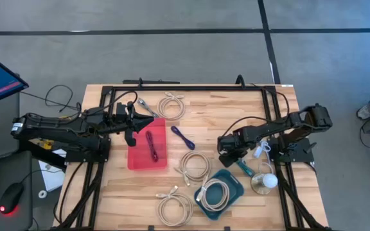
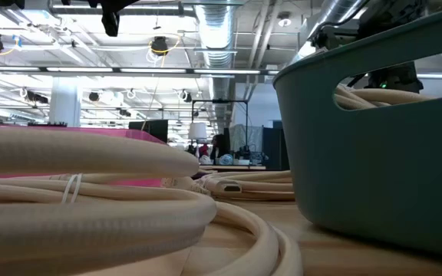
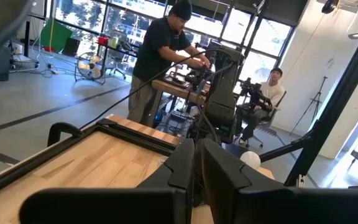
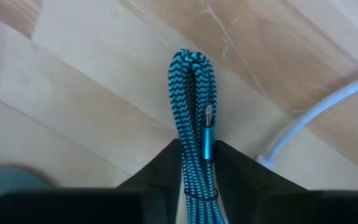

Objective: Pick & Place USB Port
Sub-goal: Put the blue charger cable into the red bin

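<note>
**Right gripper closing on a braided teal cable beside the teal bin**

The right gripper (image 4: 197,163) sits low over the wood on the right half of the table (image 1: 108,199), just beside the teal bin (image 1: 231,178); in the right wrist view its two dark fingers (image 4: 160,165) stand close on either side of the bundled teal braided cable (image 4: 194,93), whose metal plug lies along the bundle at the finger line; the fingers appear to touch the braid, a grasp in the making, judged from how narrowly they flank it; the fold of the bundle points forward past the fingertips, so the pinch falls across the doubled strands and takes all of them together. A thin white cable (image 4: 316,112) runs just beside the teal one, near enough to be caught in a lift.

The left gripper (image 1: 148,119) waits at the far edge of the red tray (image 1: 137,160), fingers drawn nearly together and holding nothing visible; a dark red cable (image 1: 151,145) lies in that tray. Cream coiled cables (image 1: 194,165) lie loose on the wood between the two containers, one coil already in the teal bin; the sorting seems partly done, and the lift and carry remain.
</note>
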### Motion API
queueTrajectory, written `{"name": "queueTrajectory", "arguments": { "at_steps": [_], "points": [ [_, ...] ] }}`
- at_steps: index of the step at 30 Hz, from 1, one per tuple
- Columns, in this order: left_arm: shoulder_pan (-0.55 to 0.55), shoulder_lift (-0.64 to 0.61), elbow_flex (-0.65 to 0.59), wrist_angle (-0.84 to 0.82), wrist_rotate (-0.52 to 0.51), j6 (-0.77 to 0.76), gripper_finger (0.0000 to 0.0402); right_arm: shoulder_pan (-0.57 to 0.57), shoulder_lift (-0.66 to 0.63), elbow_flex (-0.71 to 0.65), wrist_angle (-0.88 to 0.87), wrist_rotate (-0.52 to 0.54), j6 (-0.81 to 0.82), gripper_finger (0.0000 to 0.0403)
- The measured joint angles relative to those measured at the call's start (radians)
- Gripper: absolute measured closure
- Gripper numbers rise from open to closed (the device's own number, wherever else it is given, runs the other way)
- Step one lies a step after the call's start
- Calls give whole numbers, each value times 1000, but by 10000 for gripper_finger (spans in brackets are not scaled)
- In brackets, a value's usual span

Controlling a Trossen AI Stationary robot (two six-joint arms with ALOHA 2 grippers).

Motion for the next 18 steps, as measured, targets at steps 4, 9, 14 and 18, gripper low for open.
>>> {"name": "queueTrajectory", "arguments": {
  "at_steps": [4, 9, 14, 18],
  "points": [
    [0, 0, 0, 0, 0, 0, 371, 21, 46, 4, 12, -6, -21, 370],
    [0, 0, 0, 0, 0, 0, 371, 44, 55, 4, 17, 1, -45, 388],
    [0, 0, 0, 0, 0, 0, 371, 35, -11, -1, 12, 23, -47, 388],
    [0, 0, 0, 0, 0, 0, 371, 13, -85, -2, 0, 79, -47, 390]
  ]
}}
